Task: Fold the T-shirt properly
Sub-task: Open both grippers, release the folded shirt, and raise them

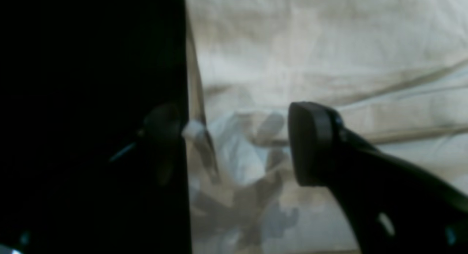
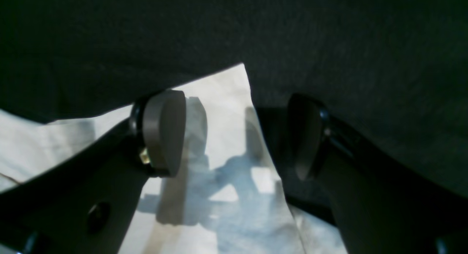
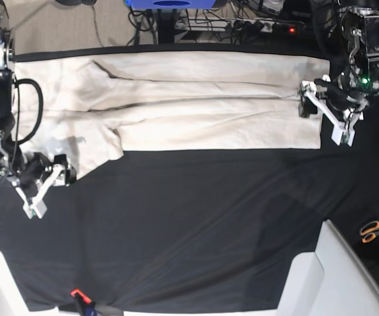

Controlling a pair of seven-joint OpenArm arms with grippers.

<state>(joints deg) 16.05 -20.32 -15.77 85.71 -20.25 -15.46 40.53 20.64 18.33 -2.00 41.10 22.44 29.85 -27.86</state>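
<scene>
The cream T-shirt (image 3: pixel 196 105) lies flat in a long folded band across the far part of the black table cloth (image 3: pixel 196 224). My left gripper (image 3: pixel 324 118) stands at the shirt's right edge. In the left wrist view that gripper (image 1: pixel 234 137) is open, astride the T-shirt (image 1: pixel 310 45) edge, with one finger over the black cloth (image 1: pixel 91 100). My right gripper (image 3: pixel 50 187) sits at the shirt's near-left sleeve end. Seen from the right wrist, it (image 2: pixel 236 137) is open just above a corner of the T-shirt (image 2: pixel 219 100), gripping nothing.
Orange-handled scissors (image 3: pixel 374 230) lie at the right edge of the table. A white slab (image 3: pixel 334 276) juts in at the near right corner. A small orange-tipped object (image 3: pixel 76 294) sits at the near edge. Cables and a power strip (image 3: pixel 262 26) run behind the table.
</scene>
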